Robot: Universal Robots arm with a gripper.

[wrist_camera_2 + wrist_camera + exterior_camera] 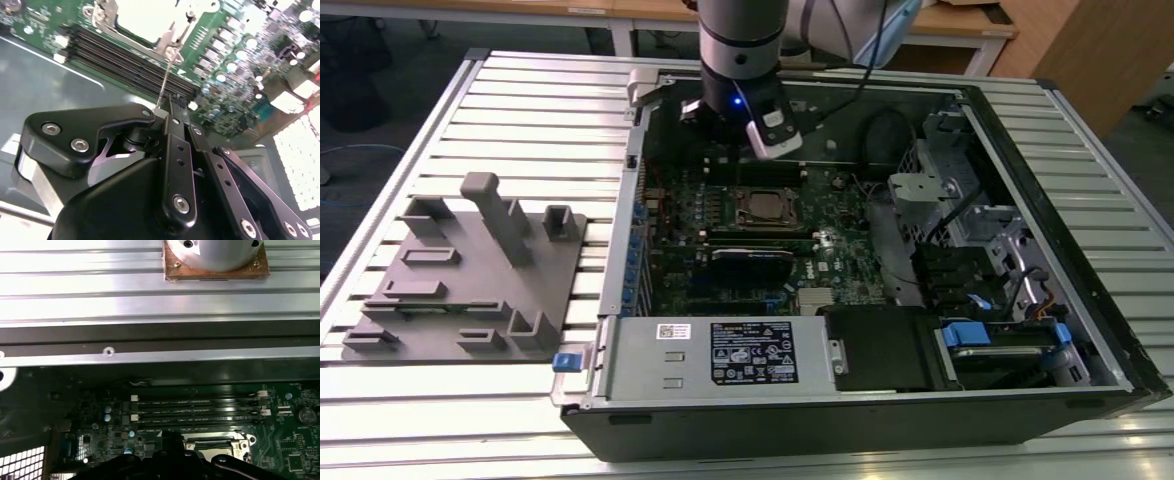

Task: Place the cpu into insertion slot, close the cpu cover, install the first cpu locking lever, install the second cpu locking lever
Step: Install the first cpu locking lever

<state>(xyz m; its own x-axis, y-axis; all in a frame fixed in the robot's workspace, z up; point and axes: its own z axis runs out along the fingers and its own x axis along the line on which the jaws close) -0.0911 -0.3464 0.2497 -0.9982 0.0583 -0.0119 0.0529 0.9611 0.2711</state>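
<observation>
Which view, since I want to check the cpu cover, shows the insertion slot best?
The exterior view: the whole insertion slot shows from above, silvery rim all round. In the second wrist view it is glared white and cut off; the first wrist view shows one edge behind the gripper.
</observation>
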